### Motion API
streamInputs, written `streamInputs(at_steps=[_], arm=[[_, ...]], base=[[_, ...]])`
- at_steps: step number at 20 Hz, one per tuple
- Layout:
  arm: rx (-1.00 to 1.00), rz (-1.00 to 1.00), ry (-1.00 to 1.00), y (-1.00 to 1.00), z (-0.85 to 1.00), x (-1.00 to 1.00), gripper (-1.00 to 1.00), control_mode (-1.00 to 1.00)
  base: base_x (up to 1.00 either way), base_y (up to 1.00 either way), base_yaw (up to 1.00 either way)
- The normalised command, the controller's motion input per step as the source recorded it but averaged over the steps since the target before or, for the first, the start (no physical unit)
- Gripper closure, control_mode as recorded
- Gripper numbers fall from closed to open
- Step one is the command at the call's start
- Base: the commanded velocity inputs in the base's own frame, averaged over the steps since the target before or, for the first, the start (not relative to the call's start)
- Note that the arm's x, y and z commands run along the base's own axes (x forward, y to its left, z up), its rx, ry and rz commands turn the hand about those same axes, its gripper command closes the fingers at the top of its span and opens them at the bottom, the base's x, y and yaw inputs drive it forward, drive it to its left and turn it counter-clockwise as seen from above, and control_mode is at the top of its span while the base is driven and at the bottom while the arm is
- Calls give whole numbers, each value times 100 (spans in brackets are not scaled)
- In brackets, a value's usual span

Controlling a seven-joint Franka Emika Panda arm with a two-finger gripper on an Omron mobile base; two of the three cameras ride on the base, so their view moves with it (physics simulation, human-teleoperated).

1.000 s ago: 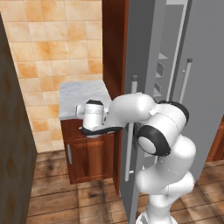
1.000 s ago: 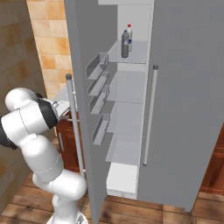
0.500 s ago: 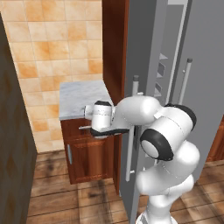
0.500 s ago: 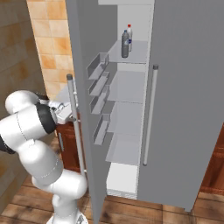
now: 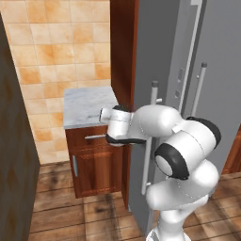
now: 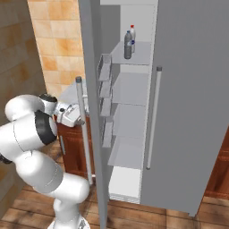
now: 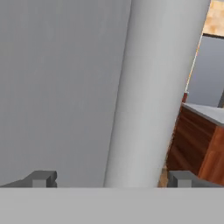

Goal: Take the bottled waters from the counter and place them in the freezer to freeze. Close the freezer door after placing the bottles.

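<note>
The freezer door [image 5: 162,70] stands wide open, seen edge-on in the right base view [image 6: 91,89] with its bins facing inward. Two bottled waters [image 6: 128,45] [image 6: 133,33] stand upright on the top shelf of the freezer [image 6: 134,58]. My gripper [image 7: 111,179] is open at the outer side of the door. The long grey bar handle [image 7: 153,87] [image 5: 150,136] runs between its two fingertips, and I cannot tell whether they touch it. From the right, the hand sits against the handle [image 6: 82,129] about a third of the way down.
The marble counter [image 5: 87,106] on its wooden cabinet [image 5: 96,164] stands just left of the door, close behind my hand. A tiled wall [image 5: 61,47] rises behind it. The twin grey door [image 6: 192,103] is shut. A dark panel [image 5: 14,155] borders the left.
My hand has swung from over the counter edge rightward to the freezer door's outer handle. The door has swung slightly toward closed; the bottles have not moved.
</note>
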Motion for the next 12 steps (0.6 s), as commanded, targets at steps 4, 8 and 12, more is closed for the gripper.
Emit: streamInputs(at_steps=[4, 8, 12], arm=[[36, 16, 6, -87, 0, 12, -100, -100], [27, 9, 2, -72, 0, 13, -100, -100], [17, 8, 0, -63, 0, 14, -100, -100]], base=[[0, 0, 0], [0, 0, 0], [0, 0, 0]])
